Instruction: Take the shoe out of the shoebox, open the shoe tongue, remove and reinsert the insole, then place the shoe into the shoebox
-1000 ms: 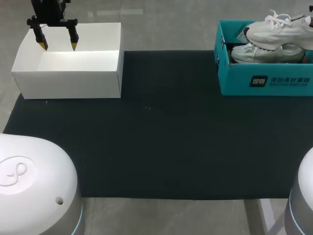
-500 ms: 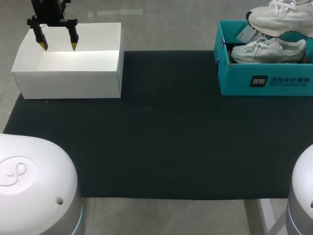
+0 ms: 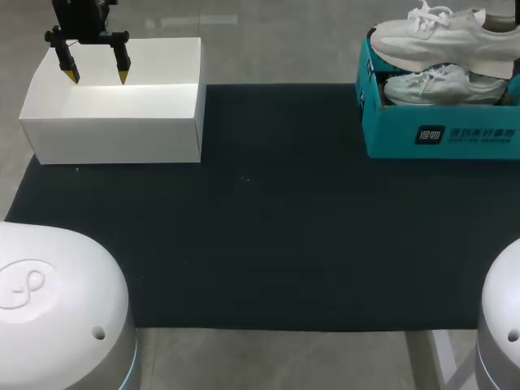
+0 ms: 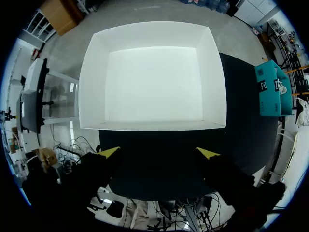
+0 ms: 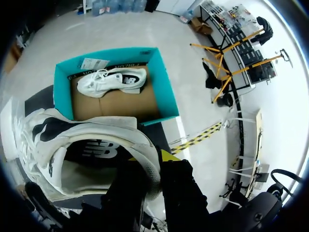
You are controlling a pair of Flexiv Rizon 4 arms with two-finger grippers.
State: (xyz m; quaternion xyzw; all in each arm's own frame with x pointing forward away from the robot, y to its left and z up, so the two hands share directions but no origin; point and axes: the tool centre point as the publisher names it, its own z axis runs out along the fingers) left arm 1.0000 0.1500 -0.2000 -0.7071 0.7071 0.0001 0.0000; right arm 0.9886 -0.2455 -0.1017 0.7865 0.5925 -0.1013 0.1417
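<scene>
A white shoe (image 3: 439, 41) hangs above the teal shoebox (image 3: 439, 134) at the table's far right, toe pointing left. In the right wrist view my right gripper (image 5: 152, 166) is shut on the heel collar of this shoe (image 5: 82, 145), with one yellow fingertip (image 5: 169, 155) showing outside the collar. A second white shoe (image 3: 443, 85) lies inside the box (image 5: 164, 92), seen there on the cardboard floor (image 5: 111, 81). My left gripper (image 3: 93, 75) stands open over the white box (image 3: 114, 114) at the far left, nothing between its fingers (image 4: 159, 153).
The white box (image 4: 91, 87) is open-topped and holds nothing. A dark mat (image 3: 260, 227) covers the table between the two boxes. The teal shoebox (image 4: 270, 89) shows far off to the side in the left wrist view.
The held shoe has risen out of the teal box and shifted left over it. The left arm has stayed put.
</scene>
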